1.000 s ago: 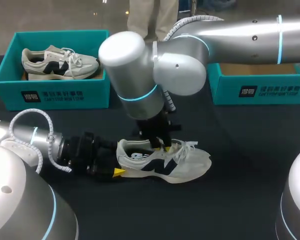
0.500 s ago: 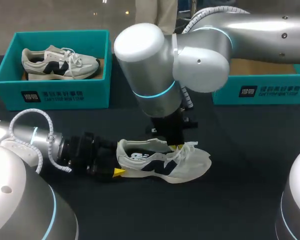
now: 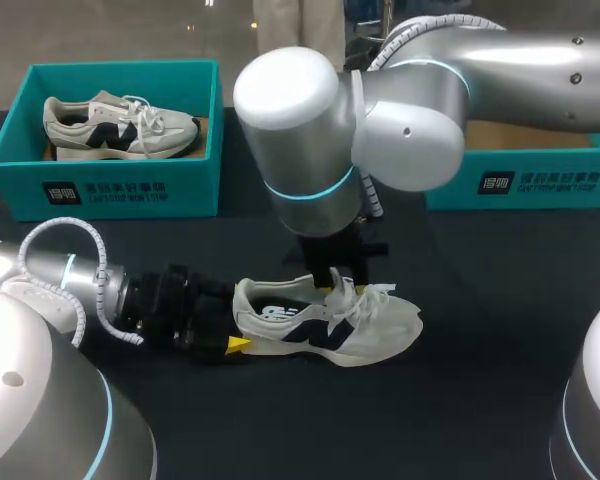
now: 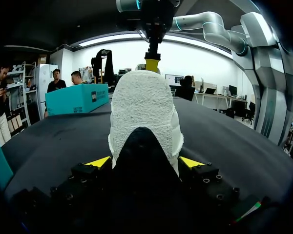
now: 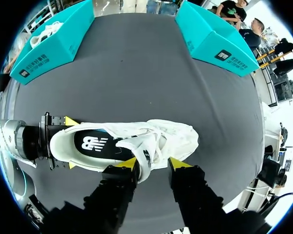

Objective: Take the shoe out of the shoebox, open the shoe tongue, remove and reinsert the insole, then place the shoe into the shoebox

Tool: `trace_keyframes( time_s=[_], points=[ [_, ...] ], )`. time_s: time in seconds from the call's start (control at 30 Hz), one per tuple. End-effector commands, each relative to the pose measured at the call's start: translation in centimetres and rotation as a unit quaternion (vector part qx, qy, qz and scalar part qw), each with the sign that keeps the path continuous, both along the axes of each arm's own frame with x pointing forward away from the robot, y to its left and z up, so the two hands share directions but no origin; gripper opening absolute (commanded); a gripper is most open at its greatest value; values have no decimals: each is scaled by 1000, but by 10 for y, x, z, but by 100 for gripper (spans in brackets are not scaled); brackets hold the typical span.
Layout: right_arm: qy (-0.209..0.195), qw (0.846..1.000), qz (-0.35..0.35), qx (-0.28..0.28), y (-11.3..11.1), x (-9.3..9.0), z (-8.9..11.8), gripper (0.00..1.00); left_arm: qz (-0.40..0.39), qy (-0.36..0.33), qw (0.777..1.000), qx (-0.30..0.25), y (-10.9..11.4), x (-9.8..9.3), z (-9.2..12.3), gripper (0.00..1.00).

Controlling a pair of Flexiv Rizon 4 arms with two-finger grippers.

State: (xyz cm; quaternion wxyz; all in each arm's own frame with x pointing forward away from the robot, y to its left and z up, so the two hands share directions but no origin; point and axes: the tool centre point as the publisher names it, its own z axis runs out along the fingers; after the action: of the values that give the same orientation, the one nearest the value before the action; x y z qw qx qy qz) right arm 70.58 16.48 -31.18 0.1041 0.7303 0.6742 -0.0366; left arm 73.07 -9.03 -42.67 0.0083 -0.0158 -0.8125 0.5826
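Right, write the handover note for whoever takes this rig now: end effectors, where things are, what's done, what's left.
Left end effector: shut on the heel of the shoe, which stands on its sole on the table.
Right end effector: open, above the shoe, with the tongue between its fingers.
Insole: inside the shoe.
Left shoebox holds a second shoe; right shoebox is partly hidden by the arm.
Done: shoe out of a shoebox.
Left: open the tongue, remove and reinsert the insole, put the shoe back in a shoebox.
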Motion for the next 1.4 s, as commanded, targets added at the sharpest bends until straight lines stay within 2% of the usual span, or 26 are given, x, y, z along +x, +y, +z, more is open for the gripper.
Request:
trace_keyframes(
  time_s=[0.03, 0.1, 0.27, 0.33, 0.5, 0.7, 1.3, 1.37, 1.4],
  points=[
    [-12, 998, -61, 4, 12, 2, -11, 39, -1, 0, 1000, 1, 1, -1, 0, 0],
    [-11, 998, -57, 6, 14, 4, -11, 35, -1, 0, 1000, 1, 1, -1, 0, 0],
    [-17, 998, -60, 4, 6, 6, -4, 5, -1, 0, 1000, 1, 1, -1, 0, 0],
    [-22, 998, -66, 4, 1, 4, -1, 0, -1, 0, 1000, 1, 1, -1, 0, 0],
    [-27, 996, -83, 2, -16, 0, 7, 0, -1, 0, 1000, 1, 1, -1, 0, 0],
    [-15, 993, -113, 26, -40, 3, 12, 0, -1, 0, 1000, 1, 1, -1, 0, 0],
    [-3, 981, -177, 75, -75, -2, 5, 0, -1, 0, 1000, 1, 1, -1, 0, 0],
    [-3, 981, -175, 79, -75, -1, 5, 5, -1, 0, 1000, 1, 1, -1, 0, 0],
    [-2, 982, -173, 80, -74, -1, 5, 24, -1, 0, 1000, 1, 1, -1, 0, 0]
  ],
)
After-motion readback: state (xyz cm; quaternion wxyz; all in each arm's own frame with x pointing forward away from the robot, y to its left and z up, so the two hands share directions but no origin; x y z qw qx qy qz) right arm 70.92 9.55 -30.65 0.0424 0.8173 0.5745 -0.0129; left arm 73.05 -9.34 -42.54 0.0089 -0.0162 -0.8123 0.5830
